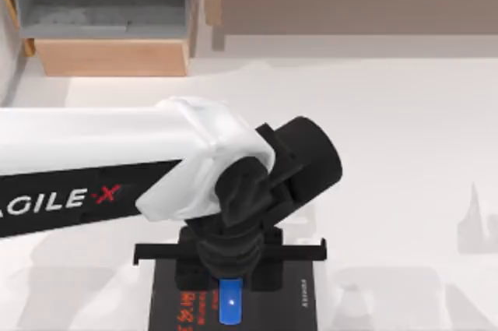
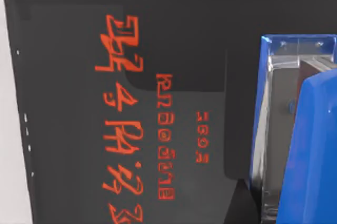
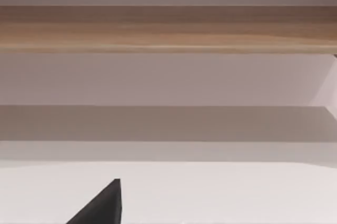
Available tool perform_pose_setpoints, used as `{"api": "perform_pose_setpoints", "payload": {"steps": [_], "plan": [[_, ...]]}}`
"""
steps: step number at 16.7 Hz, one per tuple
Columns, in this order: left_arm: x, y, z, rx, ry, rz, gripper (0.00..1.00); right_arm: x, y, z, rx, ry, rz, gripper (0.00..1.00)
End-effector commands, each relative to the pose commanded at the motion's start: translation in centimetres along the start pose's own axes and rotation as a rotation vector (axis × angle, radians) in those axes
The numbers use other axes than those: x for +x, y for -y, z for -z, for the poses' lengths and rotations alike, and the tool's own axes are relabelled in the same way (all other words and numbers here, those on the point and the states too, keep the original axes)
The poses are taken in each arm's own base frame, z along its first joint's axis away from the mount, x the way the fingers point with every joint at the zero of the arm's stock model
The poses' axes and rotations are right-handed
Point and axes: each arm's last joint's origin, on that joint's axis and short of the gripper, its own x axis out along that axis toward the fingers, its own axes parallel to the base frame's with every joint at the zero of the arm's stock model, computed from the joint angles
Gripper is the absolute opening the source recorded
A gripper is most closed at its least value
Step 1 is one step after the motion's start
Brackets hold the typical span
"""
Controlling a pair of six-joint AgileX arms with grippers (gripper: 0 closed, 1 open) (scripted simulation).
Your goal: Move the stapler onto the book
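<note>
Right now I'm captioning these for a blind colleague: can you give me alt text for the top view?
Seen from above, the left arm's hand hangs over a black book at the table's near edge, with a blue stapler showing beneath it over the cover. Wooden furniture lines the far side.

Left arm (image 1: 117,167) reaching across table (image 1: 405,152); left gripper (image 1: 230,269) hanging over book (image 1: 167,300), blue stapler (image 1: 230,304) showing beneath.
</note>
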Motion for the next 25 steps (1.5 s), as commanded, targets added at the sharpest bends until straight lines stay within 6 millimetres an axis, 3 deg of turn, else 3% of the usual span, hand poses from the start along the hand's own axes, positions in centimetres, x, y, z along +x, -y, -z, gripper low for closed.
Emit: {"api": "perform_pose_setpoints", "payload": {"steps": [4, 8, 21, 25], "plan": [[1.9, 0.0, 0.1, 0.001, 0.002, 0.002, 0.0, 0.0, 0.0, 0.0, 0.0, 0.0, 0.0, 1.0], [2.1, 0.0, 0.1, 0.001, 0.003, 0.002, 0.0, 0.0, 0.0, 0.0, 0.0, 0.0, 0.0, 1.0], [2.1, 0.0, 0.1, 0.001, 0.003, 0.002, 0.98, 0.0, 0.0, 0.0, 0.0, 0.0, 0.0, 1.0], [2.1, 0.0, 0.1, 0.001, 0.003, 0.002, 1.0, 0.0, 0.0, 0.0, 0.0, 0.0, 0.0, 1.0]]}}
